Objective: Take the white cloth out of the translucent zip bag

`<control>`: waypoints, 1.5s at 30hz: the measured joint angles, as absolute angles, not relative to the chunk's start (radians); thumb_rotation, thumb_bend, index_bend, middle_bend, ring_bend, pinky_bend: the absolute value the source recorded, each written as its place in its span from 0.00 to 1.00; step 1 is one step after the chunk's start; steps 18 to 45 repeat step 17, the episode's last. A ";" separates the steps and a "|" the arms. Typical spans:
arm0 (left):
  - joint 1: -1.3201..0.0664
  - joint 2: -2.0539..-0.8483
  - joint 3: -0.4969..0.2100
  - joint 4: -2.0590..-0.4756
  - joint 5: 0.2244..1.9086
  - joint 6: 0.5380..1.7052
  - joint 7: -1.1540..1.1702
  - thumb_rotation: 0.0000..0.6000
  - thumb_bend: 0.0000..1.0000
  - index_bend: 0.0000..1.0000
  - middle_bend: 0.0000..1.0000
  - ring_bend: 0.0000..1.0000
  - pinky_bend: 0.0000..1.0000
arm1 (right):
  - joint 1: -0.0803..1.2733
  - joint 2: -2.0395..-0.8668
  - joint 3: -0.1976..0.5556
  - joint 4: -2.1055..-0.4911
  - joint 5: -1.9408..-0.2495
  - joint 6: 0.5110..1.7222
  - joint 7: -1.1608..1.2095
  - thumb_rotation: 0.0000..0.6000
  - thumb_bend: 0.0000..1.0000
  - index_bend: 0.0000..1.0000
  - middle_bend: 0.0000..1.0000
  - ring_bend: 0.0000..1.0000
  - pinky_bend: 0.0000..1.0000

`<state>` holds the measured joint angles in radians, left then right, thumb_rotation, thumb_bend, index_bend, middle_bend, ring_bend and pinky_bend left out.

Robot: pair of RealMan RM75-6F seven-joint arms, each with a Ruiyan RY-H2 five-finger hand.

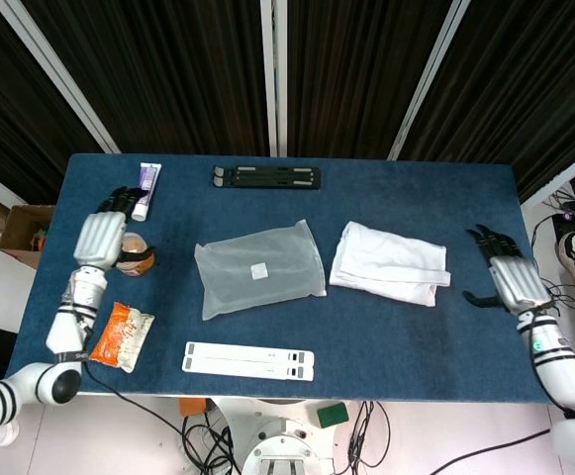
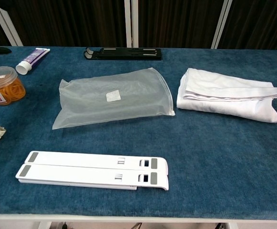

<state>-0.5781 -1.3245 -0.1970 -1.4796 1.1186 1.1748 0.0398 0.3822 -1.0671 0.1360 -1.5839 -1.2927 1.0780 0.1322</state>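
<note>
The translucent zip bag (image 1: 259, 269) (image 2: 110, 96) lies flat and empty in the middle of the blue table. To its right, apart from it, the folded white cloth (image 1: 389, 263) (image 2: 226, 94) rests on the table. My left hand (image 1: 101, 237) hovers at the table's left side over the orange jar, fingers spread, holding nothing. At the far right edge my right hand (image 1: 510, 278) is open with fingers apart, well clear of the cloth. Only my left hand's fingertips show in the chest view.
A white folding stand (image 1: 248, 360) (image 2: 93, 170) lies near the front edge, a black one (image 1: 266, 177) (image 2: 123, 53) at the back. On the left are a toothpaste tube (image 1: 146, 187) (image 2: 32, 60), an orange jar (image 1: 134, 255) (image 2: 3, 86) and a snack packet (image 1: 122, 334).
</note>
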 measured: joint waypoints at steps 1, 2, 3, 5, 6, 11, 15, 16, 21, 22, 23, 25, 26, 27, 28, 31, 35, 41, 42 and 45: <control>-0.560 -1.308 -0.190 -1.488 1.136 1.203 0.042 1.00 0.16 0.16 0.12 0.04 0.17 | 0.360 -1.053 0.136 -1.591 -1.310 1.126 0.149 1.00 0.25 0.05 0.13 0.00 0.02; -0.533 -1.286 -0.178 -1.497 1.161 1.240 0.044 1.00 0.16 0.17 0.12 0.04 0.17 | 0.342 -1.047 0.135 -1.592 -1.325 1.166 0.161 1.00 0.29 0.07 0.14 0.00 0.03; -0.511 -1.270 -0.168 -1.504 1.180 1.268 0.045 1.00 0.16 0.17 0.12 0.04 0.17 | 0.323 -1.042 0.133 -1.592 -1.340 1.208 0.173 1.00 0.31 0.10 0.16 0.00 0.04; -0.458 -1.235 -0.140 -1.520 1.222 1.327 0.047 1.00 0.16 0.17 0.12 0.04 0.16 | 0.276 -1.034 0.126 -1.589 -1.381 1.304 0.201 1.00 0.32 0.12 0.16 0.00 0.05; -0.435 -1.221 -0.126 -1.528 1.238 1.350 0.046 1.00 0.16 0.17 0.12 0.04 0.16 | 0.254 -1.031 0.121 -1.586 -1.402 1.342 0.214 1.00 0.32 0.12 0.16 0.00 0.05; -0.317 -1.166 -0.054 -1.583 1.323 1.468 0.045 1.00 0.16 0.17 0.12 0.04 0.16 | 0.167 -1.016 0.068 -1.562 -1.512 1.444 0.311 1.00 0.33 0.12 0.14 0.00 0.05; -0.241 -1.143 -0.008 -1.626 1.379 1.541 0.048 1.00 0.16 0.17 0.12 0.04 0.16 | 0.126 -1.020 0.030 -1.544 -1.563 1.485 0.335 1.00 0.33 0.12 0.14 0.00 0.05; -0.225 -1.141 0.000 -1.633 1.389 1.556 0.048 1.00 0.16 0.17 0.12 0.04 0.16 | 0.120 -1.026 0.027 -1.542 -1.568 1.496 0.334 1.00 0.33 0.12 0.14 0.00 0.05; -0.205 -1.140 0.010 -1.640 1.402 1.576 0.050 1.00 0.16 0.17 0.12 0.04 0.16 | 0.116 -1.031 0.025 -1.541 -1.572 1.502 0.332 1.00 0.33 0.12 0.14 0.00 0.05; -0.205 -1.140 0.010 -1.640 1.402 1.576 0.050 1.00 0.16 0.17 0.12 0.04 0.16 | 0.116 -1.031 0.025 -1.541 -1.572 1.502 0.332 1.00 0.33 0.12 0.14 0.00 0.05; -0.205 -1.140 0.010 -1.640 1.402 1.576 0.050 1.00 0.16 0.17 0.12 0.04 0.16 | 0.116 -1.031 0.025 -1.541 -1.572 1.502 0.332 1.00 0.33 0.12 0.14 0.00 0.05; -0.205 -1.140 0.010 -1.640 1.402 1.576 0.050 1.00 0.16 0.17 0.12 0.04 0.16 | 0.116 -1.031 0.025 -1.541 -1.572 1.502 0.332 1.00 0.33 0.12 0.14 0.00 0.05; -0.205 -1.140 0.010 -1.640 1.402 1.576 0.050 1.00 0.16 0.17 0.12 0.04 0.16 | 0.116 -1.031 0.025 -1.541 -1.572 1.502 0.332 1.00 0.33 0.12 0.14 0.00 0.05; -0.205 -1.140 0.010 -1.640 1.402 1.576 0.050 1.00 0.16 0.17 0.12 0.04 0.16 | 0.116 -1.031 0.025 -1.541 -1.572 1.502 0.332 1.00 0.33 0.12 0.14 0.00 0.05; -0.205 -1.140 0.010 -1.640 1.402 1.576 0.050 1.00 0.16 0.17 0.12 0.04 0.16 | 0.116 -1.031 0.025 -1.541 -1.572 1.502 0.332 1.00 0.33 0.12 0.14 0.00 0.05; -0.205 -1.140 0.010 -1.640 1.402 1.576 0.050 1.00 0.16 0.17 0.12 0.04 0.16 | 0.116 -1.031 0.025 -1.541 -1.572 1.502 0.332 1.00 0.33 0.12 0.14 0.00 0.05; -0.205 -1.140 0.010 -1.640 1.402 1.576 0.050 1.00 0.16 0.17 0.12 0.04 0.16 | 0.116 -1.031 0.025 -1.541 -1.572 1.502 0.332 1.00 0.33 0.12 0.14 0.00 0.05; -0.205 -1.140 0.010 -1.640 1.402 1.576 0.050 1.00 0.16 0.17 0.12 0.04 0.16 | 0.116 -1.031 0.025 -1.541 -1.572 1.502 0.332 1.00 0.33 0.12 0.14 0.00 0.05; -0.205 -1.140 0.010 -1.640 1.402 1.576 0.050 1.00 0.16 0.17 0.12 0.04 0.16 | 0.116 -1.031 0.025 -1.541 -1.572 1.502 0.332 1.00 0.33 0.12 0.14 0.00 0.05; -0.205 -1.140 0.010 -1.640 1.402 1.576 0.050 1.00 0.16 0.17 0.12 0.04 0.16 | 0.116 -1.031 0.025 -1.541 -1.572 1.502 0.332 1.00 0.33 0.12 0.14 0.00 0.05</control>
